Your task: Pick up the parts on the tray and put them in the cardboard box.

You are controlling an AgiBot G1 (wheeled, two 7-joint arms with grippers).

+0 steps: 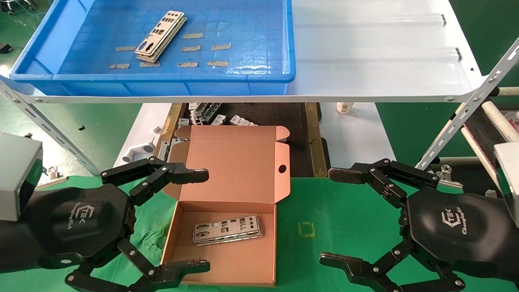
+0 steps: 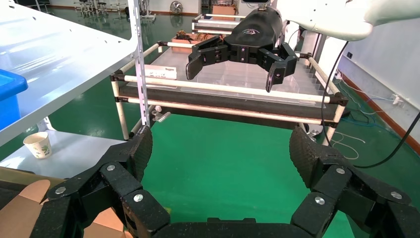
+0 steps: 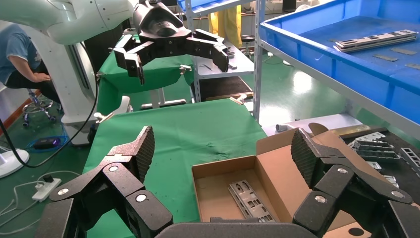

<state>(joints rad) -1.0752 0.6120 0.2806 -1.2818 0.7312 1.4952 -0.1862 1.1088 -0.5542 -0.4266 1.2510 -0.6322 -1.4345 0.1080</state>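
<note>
Partly done: silver punched metal plates (image 1: 227,230) lie in the brown cardboard box (image 1: 219,265); a stack (image 1: 161,36) waits in the blue plastic tray (image 1: 162,83); left hand (image 1: 202,221) and right hand (image 1: 330,217) gape empty.

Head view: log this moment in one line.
left hand open, by box | right hand open, empty | parts in box | parts on tray

Shelf, cloth and bits around the work area

A white metal shelf (image 1: 377,52) spans above a green cloth counter (image 1: 332,219). Grey tape patches (image 1: 192,35) dot the bin floor; a paper cup (image 1: 344,107) and white brackets (image 1: 202,113) sit beneath the shelf.
</note>
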